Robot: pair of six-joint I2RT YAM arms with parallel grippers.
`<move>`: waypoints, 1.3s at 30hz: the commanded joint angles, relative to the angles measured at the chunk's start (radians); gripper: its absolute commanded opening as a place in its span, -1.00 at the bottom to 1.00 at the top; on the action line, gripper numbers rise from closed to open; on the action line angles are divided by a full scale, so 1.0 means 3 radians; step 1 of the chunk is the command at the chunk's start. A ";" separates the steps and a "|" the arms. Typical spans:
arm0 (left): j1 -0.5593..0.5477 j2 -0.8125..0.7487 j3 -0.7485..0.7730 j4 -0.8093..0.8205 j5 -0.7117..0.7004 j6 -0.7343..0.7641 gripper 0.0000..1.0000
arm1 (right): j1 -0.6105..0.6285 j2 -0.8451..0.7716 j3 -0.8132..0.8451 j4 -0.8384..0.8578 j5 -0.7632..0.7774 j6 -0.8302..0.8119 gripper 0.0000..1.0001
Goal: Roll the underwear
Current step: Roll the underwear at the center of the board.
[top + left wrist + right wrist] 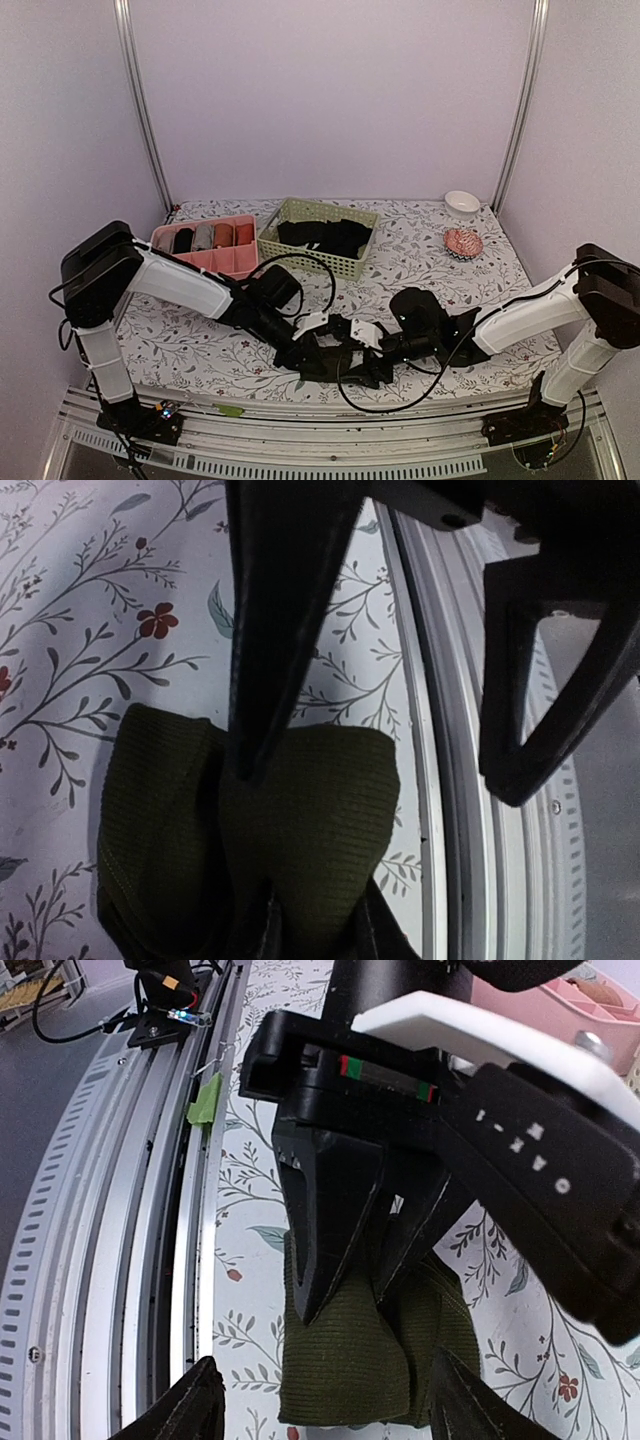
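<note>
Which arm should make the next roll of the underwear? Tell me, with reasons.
Probably left. The left gripper pinches a fold of the underwear, ready to turn it; the right gripper hangs open astride the cloth, gripping nothing.

Left arm [180,280] extends low toward 4 o'clock. Left gripper [345,1305] is pinched on the underwear [330,810]. Right arm [525,320] reaches toward 9 o'clock. Right gripper [322,1360] is spread wide, opposite the left.

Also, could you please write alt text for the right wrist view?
The left gripper pinches a fold of the dark underwear, which lies on a floral tablecloth beside the metal edge rail. The right gripper is open, its fingertips at the bottom, either side of the cloth.
</note>
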 commanded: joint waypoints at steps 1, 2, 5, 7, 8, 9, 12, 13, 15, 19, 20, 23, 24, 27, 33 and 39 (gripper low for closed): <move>0.0037 0.0183 0.0084 -0.0388 0.0139 -0.0022 -0.68 | 0.0093 0.0194 0.0174 -0.0051 0.0260 -0.0255 0.42; 0.0039 0.0206 0.0113 -0.0418 0.0158 -0.0022 -0.67 | 0.0101 0.0240 0.0208 -0.0081 0.0279 -0.0280 0.43; 0.0050 0.0258 0.0170 -0.0475 0.0206 -0.0043 -0.64 | 0.0127 0.0373 0.0305 -0.0165 0.0294 -0.0346 0.44; 0.0059 0.0281 0.0196 -0.0498 0.0209 -0.0077 -0.64 | 0.0150 0.0449 0.0362 -0.0212 0.0297 -0.0367 0.43; 0.0063 0.0297 0.0215 -0.0522 0.0220 -0.0090 -0.64 | 0.0160 0.0480 0.0379 -0.0229 0.0297 -0.0380 0.39; 0.0067 0.0314 0.0232 -0.0542 0.0231 -0.0106 -0.63 | 0.0169 0.0505 0.0386 -0.0251 0.0301 -0.0388 0.37; 0.0077 0.0412 0.0293 -0.0616 0.0235 -0.0136 -0.63 | 0.0188 0.0554 0.0397 -0.0321 0.0330 -0.0387 0.16; 0.0073 0.0456 0.0311 -0.0647 0.0238 -0.0143 -0.62 | 0.0195 0.0559 0.0386 -0.0336 0.0326 -0.0385 0.06; 0.0075 0.0489 0.0335 -0.0682 0.0229 -0.0150 -0.59 | 0.0194 0.0558 0.0370 -0.0351 0.0321 -0.0368 -0.28; 0.0078 0.0430 0.0297 -0.0639 0.0161 -0.0149 -0.44 | 0.0193 0.0546 0.0337 -0.0347 0.0276 -0.0340 -1.00; 0.0081 0.0393 0.0257 -0.0591 0.0123 -0.0161 -0.34 | 0.0195 0.0549 0.0330 -0.0344 0.0252 -0.0326 -1.00; 0.0089 0.0056 0.0060 -0.0294 -0.0098 -0.0194 -0.02 | 0.0175 0.0558 0.0318 -0.0313 0.0057 -0.0237 -1.00; 0.0091 -0.0075 -0.0027 -0.0159 -0.0219 -0.0221 0.06 | 0.0149 0.0569 0.0312 -0.0293 -0.0051 -0.0202 -1.00; 0.0104 -0.0480 -0.0318 0.0259 -0.0578 -0.0287 0.32 | 0.0022 0.0618 0.0279 -0.0173 -0.0437 0.0024 -1.00; 0.0097 -0.1242 -0.0917 0.1053 -0.1308 -0.0258 0.52 | -0.0374 0.0840 0.0299 -0.0019 -0.1267 0.0621 -1.00; -0.0096 -0.1928 -0.1536 0.1640 -0.1720 0.0019 0.92 | -0.0617 0.1147 0.0530 -0.0202 -0.1901 0.1199 -1.00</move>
